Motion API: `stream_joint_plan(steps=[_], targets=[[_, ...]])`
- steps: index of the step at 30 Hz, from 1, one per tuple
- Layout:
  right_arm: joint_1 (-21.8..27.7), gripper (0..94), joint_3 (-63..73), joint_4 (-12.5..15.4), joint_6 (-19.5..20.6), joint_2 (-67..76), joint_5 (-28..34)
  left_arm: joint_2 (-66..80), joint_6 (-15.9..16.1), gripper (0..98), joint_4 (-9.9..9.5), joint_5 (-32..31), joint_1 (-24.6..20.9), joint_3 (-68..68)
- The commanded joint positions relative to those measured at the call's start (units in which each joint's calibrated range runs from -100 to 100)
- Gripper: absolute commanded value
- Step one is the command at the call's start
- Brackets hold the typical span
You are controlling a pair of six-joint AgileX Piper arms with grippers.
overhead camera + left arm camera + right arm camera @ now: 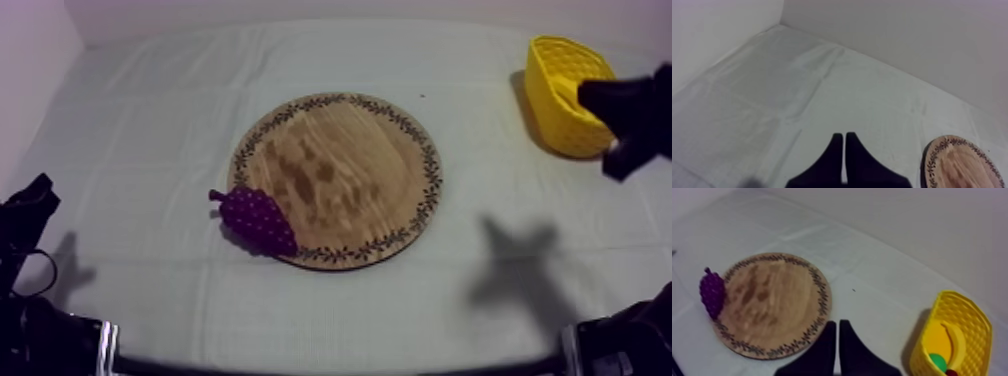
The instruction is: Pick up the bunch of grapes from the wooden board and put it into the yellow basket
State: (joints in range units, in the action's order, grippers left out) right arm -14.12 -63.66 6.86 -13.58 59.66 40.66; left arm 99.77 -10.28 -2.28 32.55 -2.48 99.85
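Across the grey-white cloth, your round wooden board sits mid-table, with the yellow basket well apart at the right. The bunch of grapes straddles the board's near-left rim. Your left gripper and right gripper have fingers pressed together, holding nothing.

It looks like a robot test bench in a lab, not a home: a surface draped in creased grey-white cloth, closed in by bare pale walls. On it sit staged props, a round wooden board, a toy bunch of grapes and a yellow basket, with a black robot arm beside them.
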Motion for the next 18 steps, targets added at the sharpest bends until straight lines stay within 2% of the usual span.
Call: stream_joint_plan(steps=[1, 5, 11, 18], targets=[[-1.2, 0.2, 13.7, 0.5, 0.9, -9.3, 3.5, 0.0, 0.0, 0.0, 0.01, 0.0, 0.0, 0.0], [-3.8, 0.2, 24.1, 1.4, 1.6, -17.3, 10.7, 0.0, 0.0, 0.0, 0.01, 0.0, 0.0, 0.0], [-9.0, 0.2, 37.0, 1.1, 3.7, -28.1, 20.7, 0.0, 0.0, 0.0, 0.01, 0.0, 0.0, 0.0], [-13.8, 0.6, 47.6, 1.5, 5.6, -38.9, 26.4, 0.0, 0.0, 0.0, 0.01, 0.0, 0.0, 0.0]])
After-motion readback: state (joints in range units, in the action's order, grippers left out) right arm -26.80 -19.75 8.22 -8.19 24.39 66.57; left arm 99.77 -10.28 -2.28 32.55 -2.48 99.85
